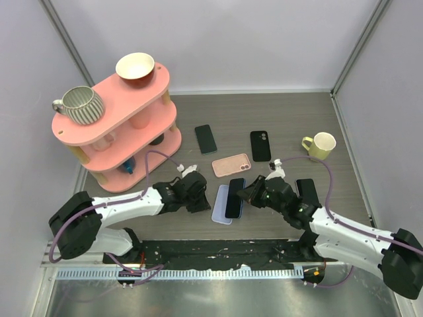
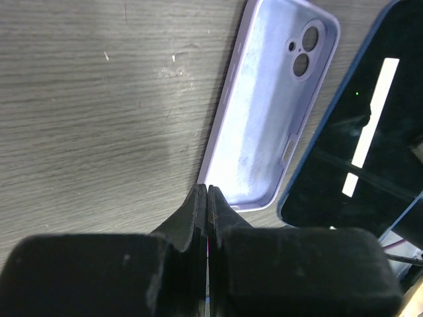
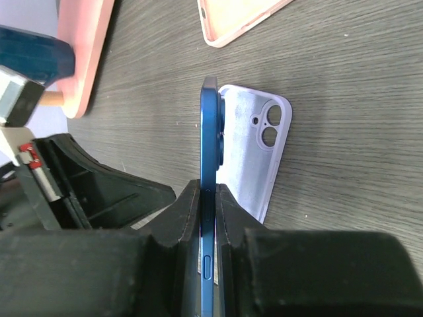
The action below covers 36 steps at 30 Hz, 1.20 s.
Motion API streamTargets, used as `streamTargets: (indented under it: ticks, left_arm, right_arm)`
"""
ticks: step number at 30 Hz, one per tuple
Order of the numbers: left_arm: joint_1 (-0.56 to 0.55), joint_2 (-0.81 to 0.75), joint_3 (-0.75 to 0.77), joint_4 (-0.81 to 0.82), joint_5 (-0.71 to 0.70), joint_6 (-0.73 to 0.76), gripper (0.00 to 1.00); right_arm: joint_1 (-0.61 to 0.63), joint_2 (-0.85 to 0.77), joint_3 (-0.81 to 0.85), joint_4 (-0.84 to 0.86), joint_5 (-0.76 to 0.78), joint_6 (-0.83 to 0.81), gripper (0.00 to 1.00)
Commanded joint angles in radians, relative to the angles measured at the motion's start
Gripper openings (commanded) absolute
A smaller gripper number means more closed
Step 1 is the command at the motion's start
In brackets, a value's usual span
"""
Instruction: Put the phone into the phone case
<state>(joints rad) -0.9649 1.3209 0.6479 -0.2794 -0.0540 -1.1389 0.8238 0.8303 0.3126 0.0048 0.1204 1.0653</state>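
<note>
The dark-blue slab phone with black glass (image 3: 209, 132) is clamped across its thickness by the right gripper (image 3: 209, 198). It is held tilted, with one long side over the open lavender silicone phone case (image 3: 258, 152), which lies hollow-up on the grey wood-grain table (image 1: 284, 119). Insertion is in hand, not done. The left gripper (image 2: 207, 208), jaws pressed together on nothing, sits at the case's near corner, apparently bracing it. Next, I judge, the phone must tip flat, line up with the camera cutout and be pressed in.
</note>
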Motion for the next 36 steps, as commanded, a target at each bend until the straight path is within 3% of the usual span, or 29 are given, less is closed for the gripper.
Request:
streamTargets:
  ticks: [1,12,26,36]
  left_arm:
    - [0.031,0.001,0.062,-0.046,-0.067,0.033,0.00]
    - [0.071,0.086,0.056,0.014,-0.035,0.059,0.00]
    - [0.069,0.135,0.022,0.101,0.042,0.041,0.00]
    - [0.069,0.161,-0.001,0.158,0.080,0.027,0.00]
  right_arm:
    - [0.005,0.058,0.085,0.063,-0.042,-0.016,0.01]
    - [0.005,0.162,0.049,0.187,-0.037,0.114,0.01]
    - [0.005,0.240,0.026,0.195,-0.060,0.122,0.01]
    - [0.005,0.329,-0.006,0.307,-0.084,0.133,0.01]
